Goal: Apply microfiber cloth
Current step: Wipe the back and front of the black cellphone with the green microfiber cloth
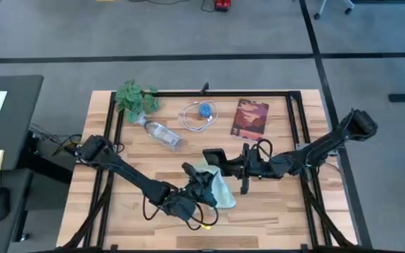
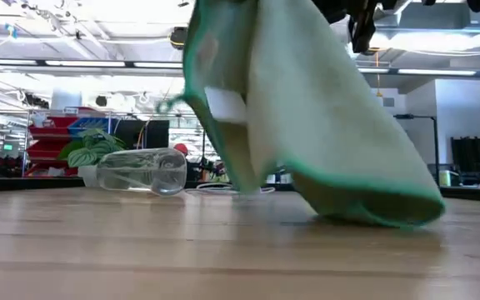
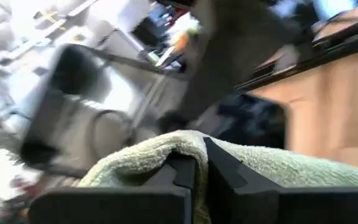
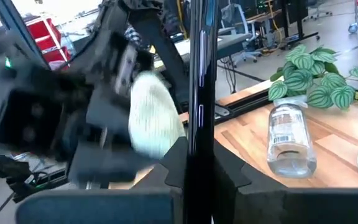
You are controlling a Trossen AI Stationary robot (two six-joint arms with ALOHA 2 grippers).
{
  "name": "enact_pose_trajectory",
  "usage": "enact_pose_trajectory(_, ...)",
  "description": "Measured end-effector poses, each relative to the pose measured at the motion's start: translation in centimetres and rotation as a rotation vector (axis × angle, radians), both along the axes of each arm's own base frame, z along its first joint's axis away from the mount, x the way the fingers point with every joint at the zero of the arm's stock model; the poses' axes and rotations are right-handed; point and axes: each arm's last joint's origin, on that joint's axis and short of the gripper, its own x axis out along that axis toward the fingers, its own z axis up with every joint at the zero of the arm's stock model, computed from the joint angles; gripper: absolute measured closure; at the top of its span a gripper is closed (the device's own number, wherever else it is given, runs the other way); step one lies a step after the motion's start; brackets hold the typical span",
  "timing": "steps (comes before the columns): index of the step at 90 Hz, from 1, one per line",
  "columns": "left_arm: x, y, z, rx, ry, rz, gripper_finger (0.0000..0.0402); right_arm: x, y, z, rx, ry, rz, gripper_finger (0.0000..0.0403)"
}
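The cloth hangs pinched in the left gripper, lifted near the middle of the table with one lower fold brushing the wood. Just beside it, the right gripper is clamped on the phone, held edge-up. Doing this well probably means bringing the hanging fabric flat against the phone's face, not its thin edge, and wiping with light pressure while the right arm holds firm. The bottle, plant, cable and booklet lie well apart.
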Motion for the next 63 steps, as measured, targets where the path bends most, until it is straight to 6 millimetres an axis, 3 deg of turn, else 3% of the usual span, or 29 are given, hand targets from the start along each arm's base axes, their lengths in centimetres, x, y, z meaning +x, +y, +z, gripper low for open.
enact_pose_trajectory(13,-0.1,0.8,1.1,-0.038,-0.051,0.014,0.0401,0.0,0.0,0.0,0.003,-0.001,-0.001,0.0383)
enact_pose_trajectory(22,-0.1,0.3,0.8,-0.050,-0.016,-0.095,0.0402,0.0,0.1,-0.1,-0.020,0.006,0.007,0.0383)
enact_pose_trajectory(56,2.0,-1.3,-4.2,-0.093,-0.009,-0.207,0.0402,0.1,-0.3,0.6,-0.016,-0.050,-0.004,0.0383)
enact_pose_trajectory(63,2.6,-1.3,-4.4,-0.080,-0.054,-0.218,0.0402,0.1,-0.3,0.7,-0.012,-0.059,-0.005,0.0383)
